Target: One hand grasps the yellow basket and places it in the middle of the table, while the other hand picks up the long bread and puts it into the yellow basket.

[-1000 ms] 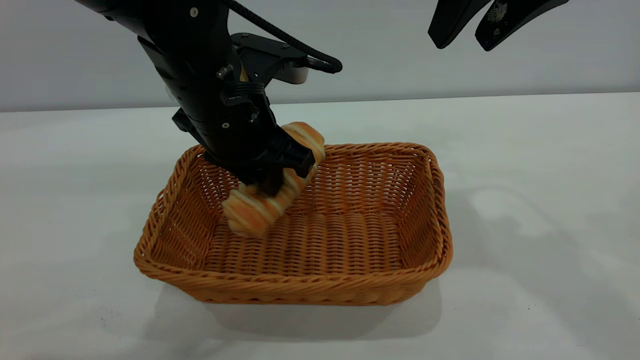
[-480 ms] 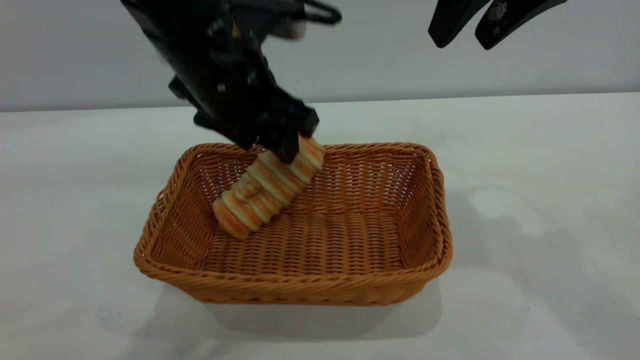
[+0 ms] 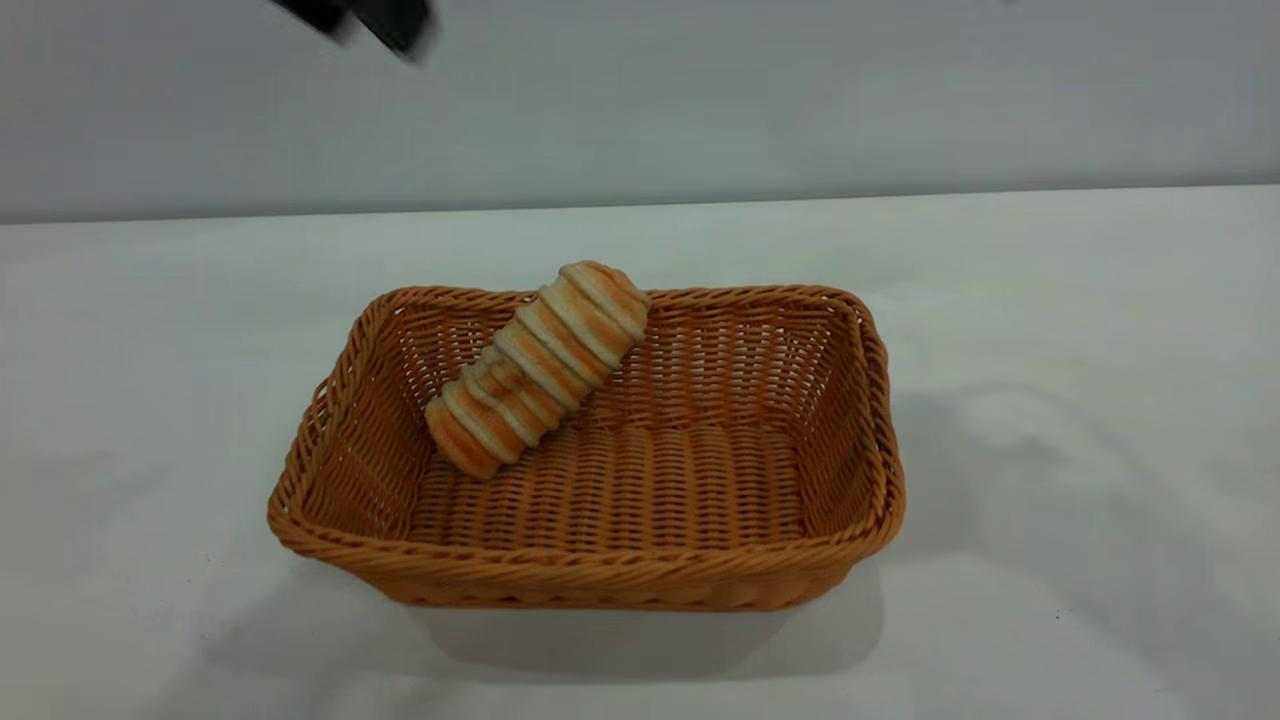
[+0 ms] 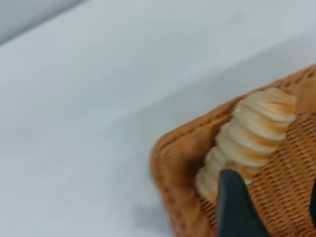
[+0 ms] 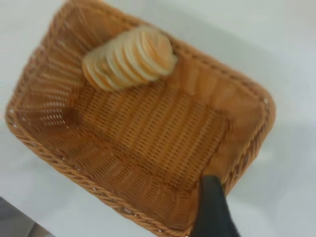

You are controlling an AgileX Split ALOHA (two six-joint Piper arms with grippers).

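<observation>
- bread (image 3: 537, 368) in the exterior view lies slanted inside the basket (image 3: 590, 575), lower end on the woven floor, upper end propped on the far rim; nothing grips it.
- basket sits on the white counter (image 3: 1050, 480); the left tool (image 3: 375, 15) shows only as a dark blur at the top edge, so i cannot tell its state.
- left wrist view: one dark finger (image 4: 237, 207) above the basket corner, bread (image 4: 252, 136) just beyond, apart from it.
- right wrist view: bread (image 5: 129, 58) against one basket wall (image 5: 98, 190); one finger (image 5: 213, 210) near the rim, right tool state unclear.
</observation>
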